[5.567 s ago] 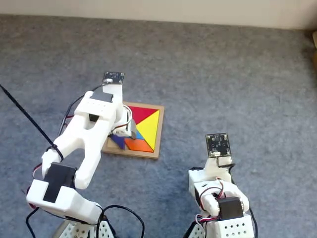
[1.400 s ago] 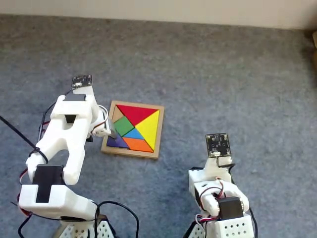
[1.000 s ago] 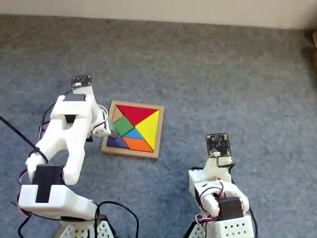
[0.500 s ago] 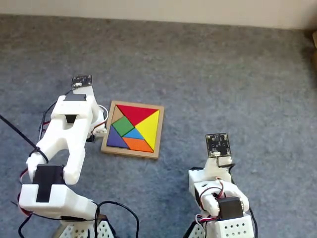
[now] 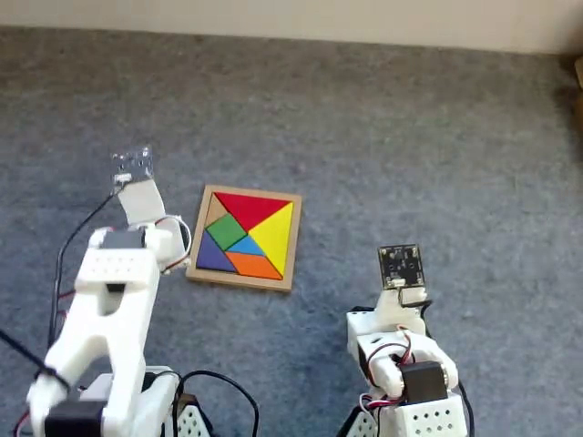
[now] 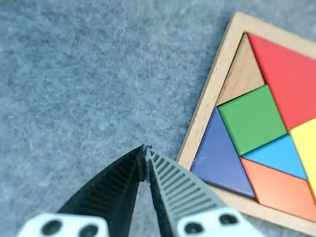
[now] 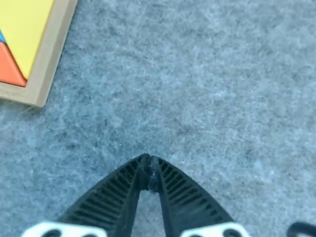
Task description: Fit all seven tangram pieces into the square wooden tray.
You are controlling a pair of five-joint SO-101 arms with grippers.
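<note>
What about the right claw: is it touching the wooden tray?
Apart. The right wrist view shows the shut right gripper over carpet, with a wide stretch of carpet between its tips and the wooden tray's corner.

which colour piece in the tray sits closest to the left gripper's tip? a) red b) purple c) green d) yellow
b: in the left wrist view the left gripper hangs over the carpet just outside the tray, and the purple triangle in the near corner is the piece closest to its tip.
</note>
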